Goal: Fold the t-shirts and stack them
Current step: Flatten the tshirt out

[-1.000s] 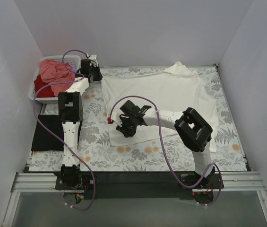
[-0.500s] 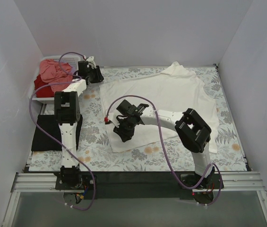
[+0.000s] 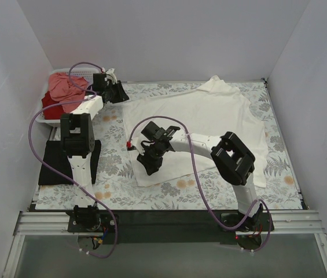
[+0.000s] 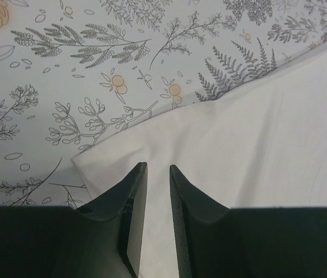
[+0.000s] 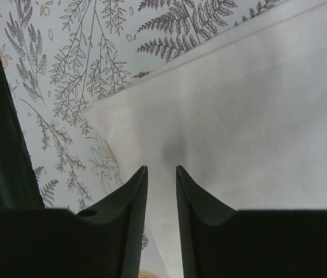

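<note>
Nearest, at the left of the tabletop, a black cloth t-shirt [image 3: 52,165] is seen lying folded flat on the floral-patterned grey and orange tablecloth [image 3: 117,191], partly hidden behind the left arm. Further in, the right hand [image 5: 160,169] is lowered over the near left corner of a cream-white short-sleeved cloth t-shirt [image 3: 209,119]. Its fingers are held a little apart, and nothing is seen clamped between them. The cream-white t-shirt is spread out across the middle and right of the tablecloth. At its far left corner the left hand [image 4: 157,166] is poised just above the hem, its fingers likewise parted by a narrow gap, with flat cloth visible below. Farthest, in the left corner, a white plastic lattice basket [image 3: 43,117] is found, in which a salmon-pink t-shirt [image 3: 65,86] is heaped over a dark red t-shirt [image 3: 48,101].
</note>
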